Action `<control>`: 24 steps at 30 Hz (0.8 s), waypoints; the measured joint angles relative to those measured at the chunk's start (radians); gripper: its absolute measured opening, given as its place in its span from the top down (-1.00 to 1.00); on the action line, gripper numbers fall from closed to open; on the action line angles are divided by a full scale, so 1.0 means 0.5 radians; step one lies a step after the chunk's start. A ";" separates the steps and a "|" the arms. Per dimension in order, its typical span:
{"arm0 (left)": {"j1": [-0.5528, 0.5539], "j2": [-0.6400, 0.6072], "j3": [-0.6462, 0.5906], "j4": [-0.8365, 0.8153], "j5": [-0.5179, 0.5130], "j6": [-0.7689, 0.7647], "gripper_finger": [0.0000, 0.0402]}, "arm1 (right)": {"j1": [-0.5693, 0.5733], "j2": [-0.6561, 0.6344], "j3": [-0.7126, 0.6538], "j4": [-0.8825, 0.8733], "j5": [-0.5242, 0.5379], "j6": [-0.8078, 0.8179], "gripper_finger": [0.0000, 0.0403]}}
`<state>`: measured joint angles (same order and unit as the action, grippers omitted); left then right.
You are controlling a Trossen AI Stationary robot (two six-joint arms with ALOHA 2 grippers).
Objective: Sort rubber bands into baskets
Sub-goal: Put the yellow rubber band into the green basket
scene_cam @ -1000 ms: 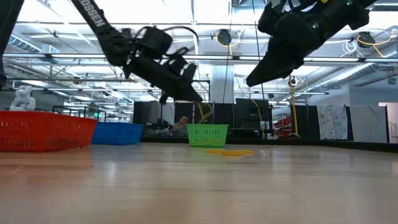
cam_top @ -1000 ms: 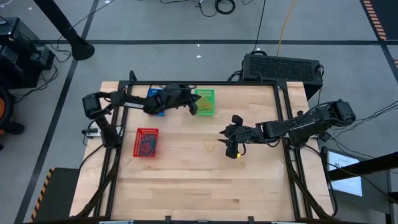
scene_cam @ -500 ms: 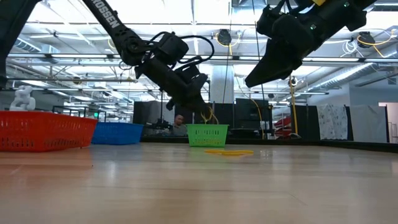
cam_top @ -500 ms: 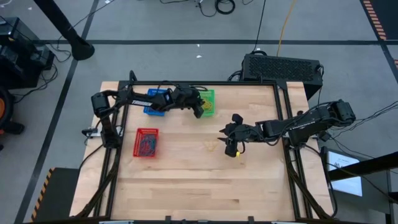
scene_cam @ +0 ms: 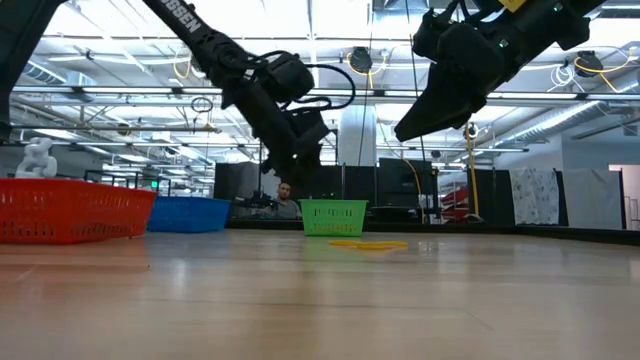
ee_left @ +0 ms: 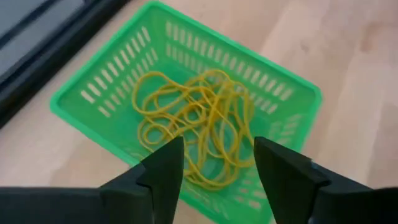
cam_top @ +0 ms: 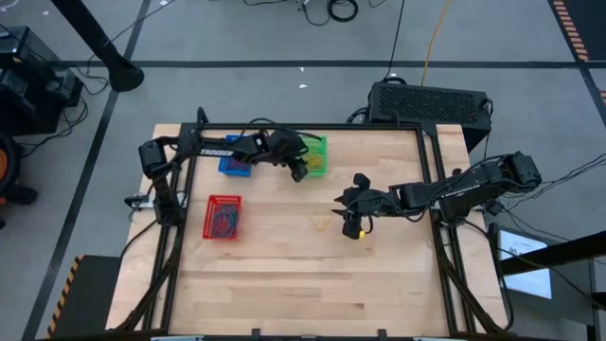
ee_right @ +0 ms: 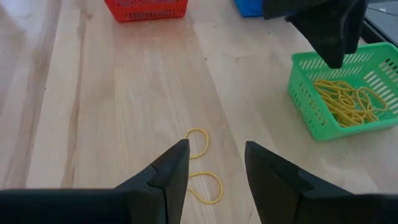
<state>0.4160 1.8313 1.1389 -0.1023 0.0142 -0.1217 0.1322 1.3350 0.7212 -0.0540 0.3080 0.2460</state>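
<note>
left gripper (ee_left: 214, 168) now gapes empty over green basket (ee_left: 81, 99); its yellow band has dropped in.

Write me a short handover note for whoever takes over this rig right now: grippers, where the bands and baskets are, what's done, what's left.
Left gripper: open, empty, above the green basket, which holds a tangle of yellow bands.
Right gripper: open, empty, hovering over two loose yellow bands on the table.
Red basket holds bands, mostly blue; blue basket is partly hidden under the left arm, contents unclear.
Done: yellow bands in green, a batch in red.
Left: pick up the two loose yellow bands, likely for the green basket.
</note>
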 joint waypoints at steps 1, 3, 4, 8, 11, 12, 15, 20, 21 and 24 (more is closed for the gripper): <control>-0.004 0.000 0.035 -0.068 0.018 0.010 -0.01 | 0.000 0.000 0.000 0.000 0.000 0.000 0.26; -0.020 0.000 0.094 -0.155 0.092 0.012 -0.01 | 0.000 0.000 0.000 0.000 0.001 0.002 0.26; -0.032 -0.001 0.111 -0.158 0.164 0.015 -0.01 | 0.000 0.000 0.000 0.000 0.000 0.006 0.26; -0.172 -0.001 0.138 -0.132 0.511 0.188 -0.01 | 0.000 0.000 0.000 -0.001 0.000 0.007 0.26; -0.349 -0.001 0.134 -0.131 0.593 0.428 -0.01 | 0.000 0.000 0.000 -0.006 0.000 0.007 0.26; -0.413 -0.001 0.128 -0.132 0.590 0.512 -0.01 | 0.000 0.000 0.000 -0.008 0.000 0.007 0.26; -0.610 0.010 0.091 -0.053 0.510 0.672 -0.01 | 0.000 0.000 0.000 -0.010 0.000 0.007 0.26; -0.813 0.156 0.052 0.198 0.435 0.697 -0.01 | 0.002 0.000 0.000 -0.008 -0.009 0.026 0.26; -0.839 0.207 0.052 0.215 0.432 0.696 -0.01 | 0.002 0.000 0.000 -0.010 -0.029 0.033 0.26; -0.873 0.344 0.050 0.324 0.426 0.694 -0.01 | 0.001 0.000 0.000 -0.009 -0.098 0.052 0.26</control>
<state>-0.0207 2.0031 1.1637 0.0597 0.2269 0.2255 0.1328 1.3350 0.7212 -0.0586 0.2590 0.2720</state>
